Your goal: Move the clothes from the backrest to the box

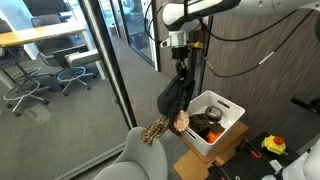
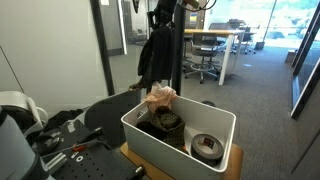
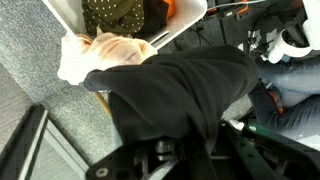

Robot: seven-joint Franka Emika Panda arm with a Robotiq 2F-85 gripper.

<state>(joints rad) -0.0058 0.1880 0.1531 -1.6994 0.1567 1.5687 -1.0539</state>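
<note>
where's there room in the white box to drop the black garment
Bare patch: the box corner behind the grey roll, along the far wall, plus a thin gap between that roll and the dark bundle. Crowded: the corner by the peach cloth on the rim, below the black garment hanging from the pincer.
</note>
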